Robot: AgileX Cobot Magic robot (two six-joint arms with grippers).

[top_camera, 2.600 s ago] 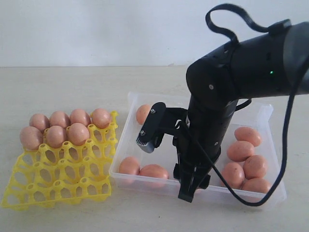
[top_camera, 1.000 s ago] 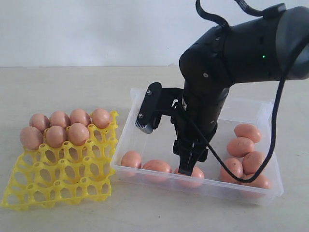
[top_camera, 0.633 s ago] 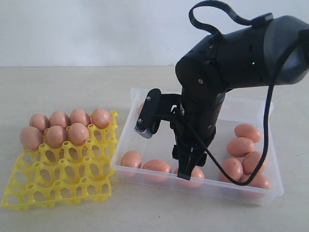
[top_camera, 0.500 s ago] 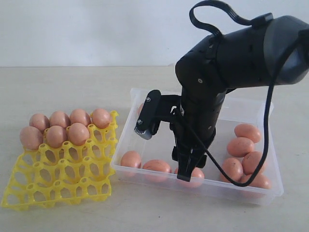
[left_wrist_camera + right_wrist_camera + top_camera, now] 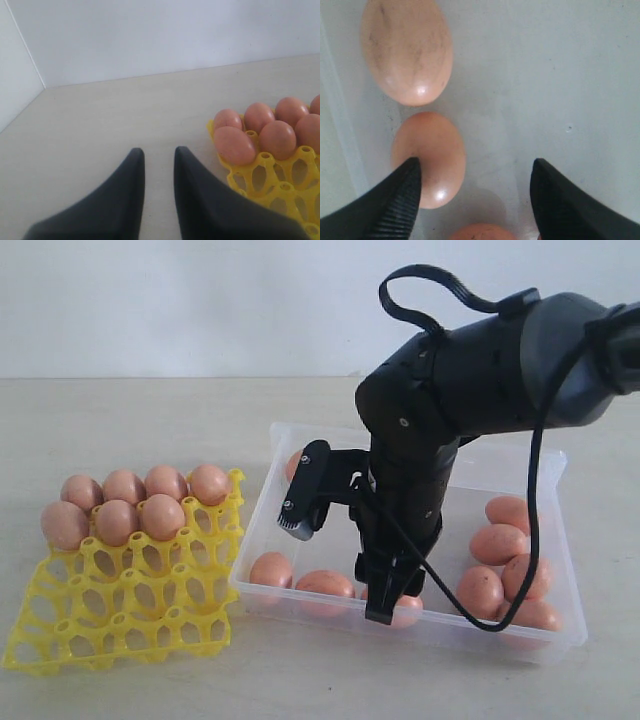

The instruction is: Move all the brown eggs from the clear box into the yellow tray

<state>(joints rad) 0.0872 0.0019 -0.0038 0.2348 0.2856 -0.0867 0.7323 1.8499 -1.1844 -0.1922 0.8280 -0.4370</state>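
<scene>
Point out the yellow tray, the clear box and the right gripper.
yellow tray [image 5: 120,625]: exterior view, bare front lattice.
clear box [image 5: 505,464]: exterior view, far wall.
right gripper [image 5: 475,197]: right wrist view, midway between the open fingertips.

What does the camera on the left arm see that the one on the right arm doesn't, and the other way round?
Only the left wrist view shows the yellow tray with eggs sitting in its cells, bare table and a pale wall, with the left gripper nearly closed and empty. Only the right wrist view shows the floor of the clear box and loose eggs lying on it, with the right gripper spread wide, one finger beside an egg. Both show brown eggs and black fingers.
</scene>
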